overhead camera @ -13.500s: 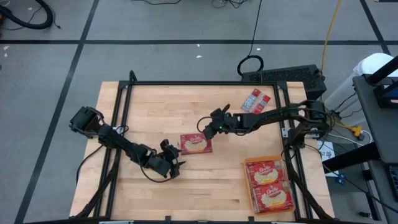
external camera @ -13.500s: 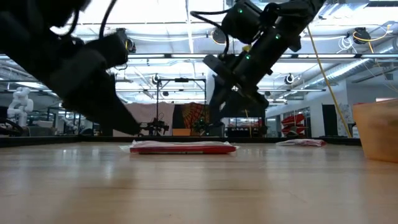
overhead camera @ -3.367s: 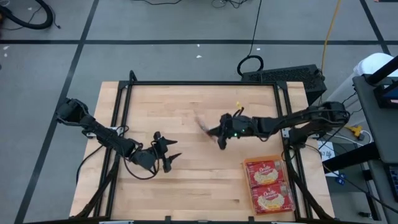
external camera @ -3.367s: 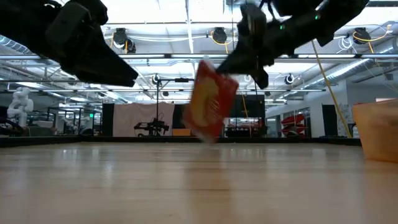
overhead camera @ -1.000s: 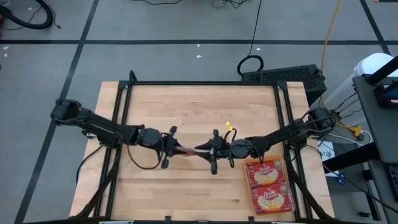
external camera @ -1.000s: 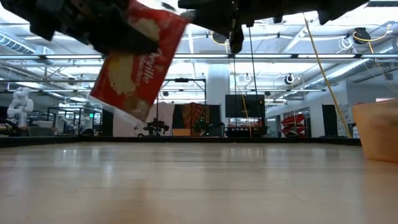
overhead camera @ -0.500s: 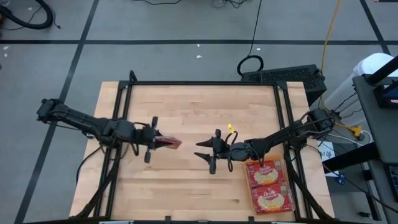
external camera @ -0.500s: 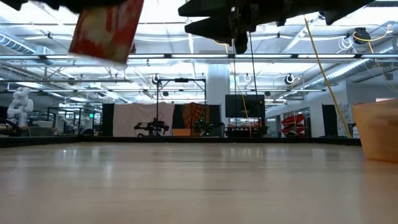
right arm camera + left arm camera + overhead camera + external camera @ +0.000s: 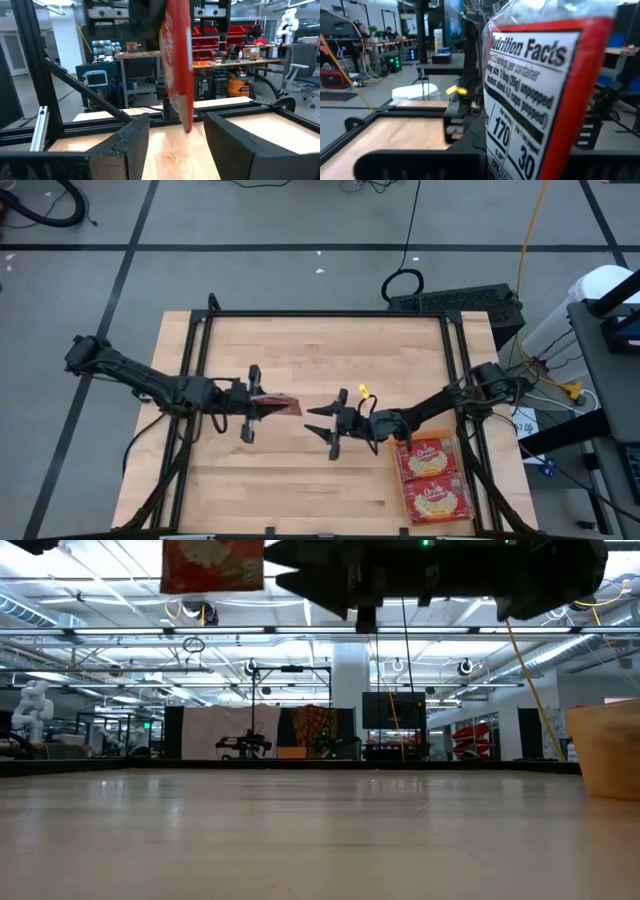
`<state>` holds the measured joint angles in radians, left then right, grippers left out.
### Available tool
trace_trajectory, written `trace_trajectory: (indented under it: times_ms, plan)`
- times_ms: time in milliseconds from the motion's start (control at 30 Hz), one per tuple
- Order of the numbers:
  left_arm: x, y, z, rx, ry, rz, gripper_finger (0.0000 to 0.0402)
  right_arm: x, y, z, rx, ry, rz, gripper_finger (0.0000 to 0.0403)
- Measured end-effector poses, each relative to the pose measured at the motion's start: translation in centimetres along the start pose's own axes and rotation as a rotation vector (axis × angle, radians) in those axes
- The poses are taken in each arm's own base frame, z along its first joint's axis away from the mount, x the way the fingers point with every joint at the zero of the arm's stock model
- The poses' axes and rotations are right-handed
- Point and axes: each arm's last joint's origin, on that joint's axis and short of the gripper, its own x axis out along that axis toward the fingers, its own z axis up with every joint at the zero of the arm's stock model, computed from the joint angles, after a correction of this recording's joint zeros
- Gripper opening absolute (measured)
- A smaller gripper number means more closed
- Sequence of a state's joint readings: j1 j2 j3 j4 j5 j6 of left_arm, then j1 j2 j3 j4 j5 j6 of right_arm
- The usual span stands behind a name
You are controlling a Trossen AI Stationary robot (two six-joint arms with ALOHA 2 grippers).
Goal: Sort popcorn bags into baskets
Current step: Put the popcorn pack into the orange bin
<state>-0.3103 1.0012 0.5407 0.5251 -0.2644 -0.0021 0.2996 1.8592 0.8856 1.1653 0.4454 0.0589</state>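
The left end effector [image 9: 262, 406] is clamping a popcorn bag [image 9: 274, 405] edge-on above the desk [image 9: 300, 345] centre, probably for handing over, while the right end effector [image 9: 322, 423], fingers apart at its 3 o'clock, is closing in to take the bag.

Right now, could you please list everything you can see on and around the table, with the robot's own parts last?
held popcorn bag: one, red, in the air over the table's middle, in the left pincer.
popcorn bags in basket: two, red with cream pictures, filling it.
basket: one, orange, table's near right corner.
table: one, light wood, black frame.
left pincer: shut on the bag.
right pincer: open, empty, facing the bag.
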Motion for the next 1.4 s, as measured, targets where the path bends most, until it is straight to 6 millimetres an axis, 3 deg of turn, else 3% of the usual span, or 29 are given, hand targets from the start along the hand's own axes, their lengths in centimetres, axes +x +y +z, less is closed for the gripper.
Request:
trace_trajectory:
  times_ms: [367, 467, 600, 667, 833, 967, 1100, 1233, 1400]
  plan:
    - [3.0, -0.9, -2.3, 0.010, -0.048, -0.032, 0.0032, 0.6, -0.8, -0.9, 0.041, -0.007, 0.053, 0.0168]
    - [3.0, -1.0, -2.3, 0.010, -0.058, -0.055, 0.0033, 0.6, -0.8, -0.7, 0.043, -0.010, 0.052, 0.0123]
    - [2.9, -1.3, -2.4, 0.027, -0.036, -0.085, 0.0037, 0.5, -0.7, -0.5, 0.030, -0.001, 0.066, 0.0032]
    - [2.7, -2.0, -2.5, 0.066, -0.020, -0.137, 0.0055, 0.5, -0.6, -0.4, 0.011, 0.037, 0.095, 0.0012]
    - [1.8, -3.1, -2.6, 0.081, 0.044, -0.042, 0.0143, -0.4, -0.7, 0.0, 0.028, 0.237, 0.081, 0.0029]
    - [0.6, -3.5, -2.4, 0.079, 0.098, 0.060, 0.0219, -1.8, -1.2, 2.2, 0.055, 0.366, 0.050, 0.0015]
    - [-0.4, -3.7, -1.7, 0.058, 0.099, 0.070, 0.0271, -3.5, -1.8, 4.9, 0.064, 0.523, 0.009, 0.0008]
    - [-0.6, -3.7, -2.0, 0.041, 0.134, 0.076, 0.0290, -4.7, -2.3, 7.7, 0.088, 0.717, -0.030, 0.0015]
    - [0.1, -3.7, -3.7, 0.046, 0.227, 0.097, 0.0280, -5.0, -2.8, 9.2, 0.186, 0.927, 0.006, 0.0014]
